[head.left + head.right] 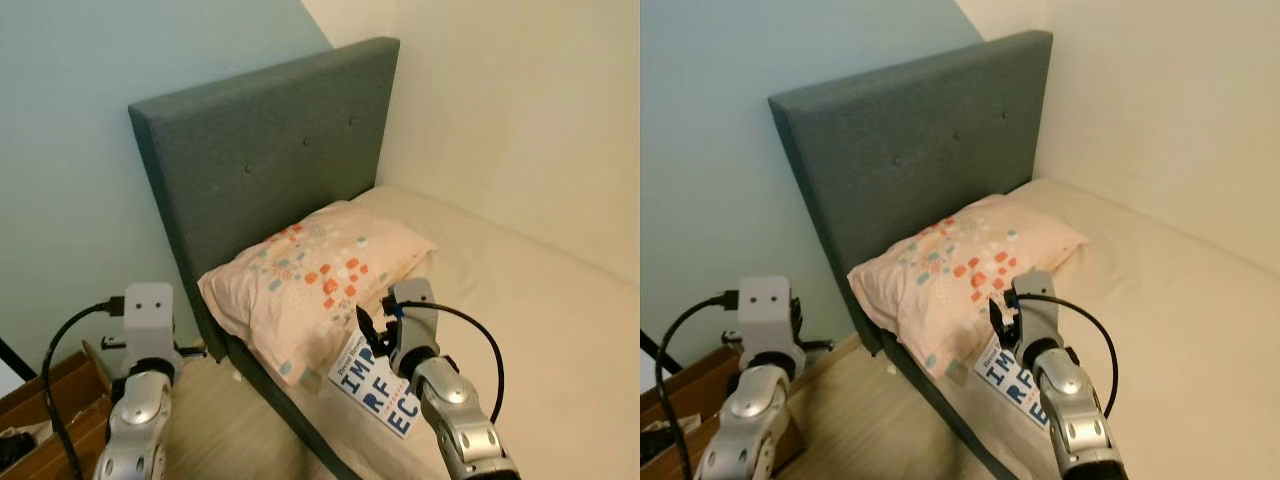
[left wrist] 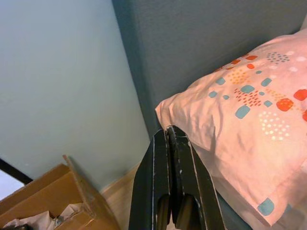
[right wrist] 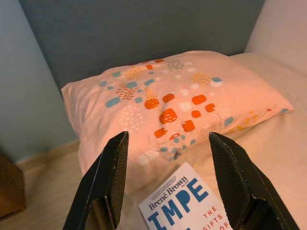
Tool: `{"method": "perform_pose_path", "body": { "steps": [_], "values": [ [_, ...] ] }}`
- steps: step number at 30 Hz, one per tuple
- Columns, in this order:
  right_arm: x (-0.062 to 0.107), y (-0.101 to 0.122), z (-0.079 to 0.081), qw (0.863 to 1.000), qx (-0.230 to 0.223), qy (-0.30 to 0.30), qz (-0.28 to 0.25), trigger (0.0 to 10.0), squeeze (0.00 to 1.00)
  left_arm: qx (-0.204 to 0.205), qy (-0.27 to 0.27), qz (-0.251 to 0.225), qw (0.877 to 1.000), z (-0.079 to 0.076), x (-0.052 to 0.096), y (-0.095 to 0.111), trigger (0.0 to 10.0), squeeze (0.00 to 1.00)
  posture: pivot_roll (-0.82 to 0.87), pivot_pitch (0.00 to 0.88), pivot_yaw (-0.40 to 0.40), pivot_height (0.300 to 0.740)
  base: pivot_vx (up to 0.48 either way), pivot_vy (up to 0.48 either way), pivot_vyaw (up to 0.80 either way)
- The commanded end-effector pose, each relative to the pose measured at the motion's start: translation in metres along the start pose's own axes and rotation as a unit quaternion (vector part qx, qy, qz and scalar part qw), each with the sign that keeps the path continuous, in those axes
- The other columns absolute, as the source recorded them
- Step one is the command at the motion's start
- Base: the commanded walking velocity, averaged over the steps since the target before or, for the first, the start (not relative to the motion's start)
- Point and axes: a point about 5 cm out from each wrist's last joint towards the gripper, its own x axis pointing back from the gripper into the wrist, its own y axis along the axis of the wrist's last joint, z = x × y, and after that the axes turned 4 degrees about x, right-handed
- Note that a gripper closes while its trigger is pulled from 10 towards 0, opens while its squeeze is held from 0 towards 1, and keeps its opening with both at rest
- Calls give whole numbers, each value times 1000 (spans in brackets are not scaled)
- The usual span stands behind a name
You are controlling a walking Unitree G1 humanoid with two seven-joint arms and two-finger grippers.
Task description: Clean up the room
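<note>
A pink pillow [image 1: 320,275] with orange and teal spots lies on the bed against the headboard. A white book [image 1: 375,390] with big blue letters rests on the mattress at the pillow's near edge, its corner touching the pillow. My right gripper [image 3: 168,138] hovers open just above the book [image 3: 184,203] and the pillow [image 3: 172,96], with nothing between its fingers. My left gripper [image 2: 169,132] is shut and empty, raised beside the bed near the pillow's corner.
A grey-green padded headboard [image 1: 260,160] stands against the pale blue wall. The beige mattress [image 1: 530,310] stretches to the right. An open cardboard box [image 1: 50,400] with crumpled paper sits on the wooden floor [image 1: 230,430] at the left.
</note>
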Motion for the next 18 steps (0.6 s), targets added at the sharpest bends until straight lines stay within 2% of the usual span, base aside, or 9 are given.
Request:
{"method": "perform_pose_path", "body": {
  "steps": [1,18],
  "values": [
    [1,-4,-2,1000,2,-4,13,10000,0,-7,1,7,1000,-1,-2,-3,10000,0,-51,65,-47,733,0,0,0],
    [-2,1,-3,1000,6,-5,11,10000,0,-6,4,0,1000,1,-2,-1,10000,0,-53,76,-42,733,0,0,0]
  ]
}}
